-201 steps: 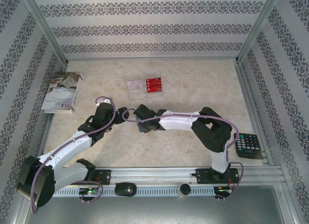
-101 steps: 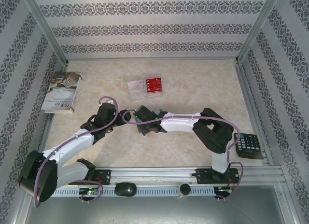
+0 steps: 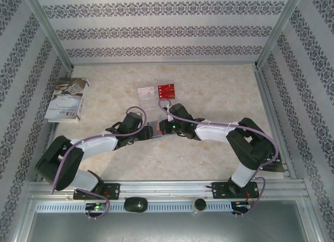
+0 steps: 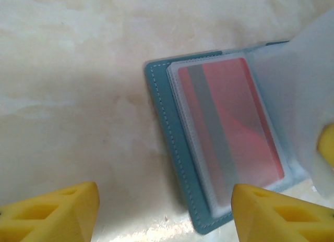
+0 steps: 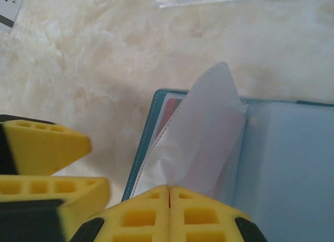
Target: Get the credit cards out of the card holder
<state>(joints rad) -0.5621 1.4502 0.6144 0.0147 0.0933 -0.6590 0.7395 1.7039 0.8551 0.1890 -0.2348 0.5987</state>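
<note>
Right hand [image 5: 169, 197], bottom centre, pinched shut on a floppy sleeve [image 5: 209, 127] of the card holder [image 4: 162, 117]; left hand [image 4: 166, 213] wide open. Red card [image 4: 229, 127] looks stiff, slippery: take its edge.

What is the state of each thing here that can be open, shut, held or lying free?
card holder: open, lying flat on the table.
plastic sleeve: lifted, pinched at its edge.
red card: inside a sleeve, not out yet.
right gripper: jaws shut on the plastic sleeve.
left gripper: jaws open, holding nothing.
clear tray: holds cards lying flat.
</note>
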